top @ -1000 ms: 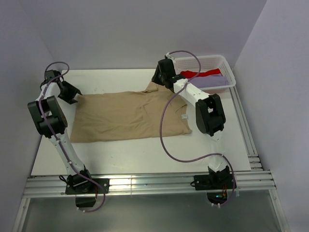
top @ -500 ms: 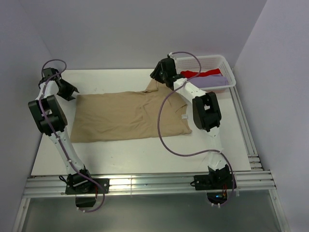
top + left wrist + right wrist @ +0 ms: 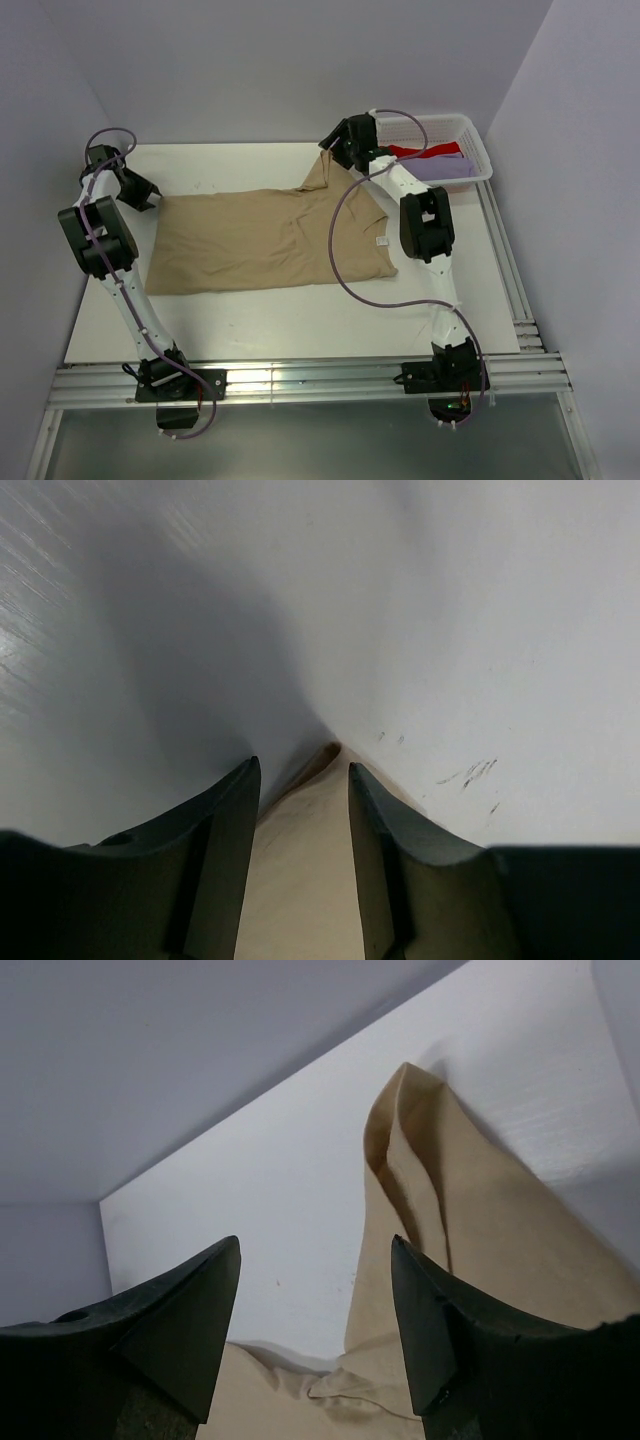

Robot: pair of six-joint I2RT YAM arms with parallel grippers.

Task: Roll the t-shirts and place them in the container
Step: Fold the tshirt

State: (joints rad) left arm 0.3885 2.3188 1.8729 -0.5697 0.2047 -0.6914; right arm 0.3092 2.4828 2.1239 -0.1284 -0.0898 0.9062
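Observation:
A tan t-shirt [image 3: 270, 240] lies spread flat on the white table, with its small white neck label [image 3: 381, 241] at the right. My left gripper [image 3: 143, 192] is at the shirt's far-left corner. In the left wrist view its jaws stand partly apart [image 3: 303, 765], and the tan corner [image 3: 300, 860] lies between them and pokes past the tips. My right gripper [image 3: 334, 150] is open and empty, just above the far sleeve [image 3: 320, 175]. That sleeve shows as a folded tan peak [image 3: 420, 1150] in the right wrist view, beyond the open gripper [image 3: 315, 1240].
A white basket [image 3: 472, 135] at the back right holds a red t-shirt [image 3: 410, 152] and a lavender t-shirt [image 3: 445, 168]. Grey walls close in the back and both sides. The right arm's cable loops over the shirt's right half.
My right gripper has come down and opened wider, still over the far sleeve. My left gripper has shifted slightly toward the far left. The shirt lies as before.

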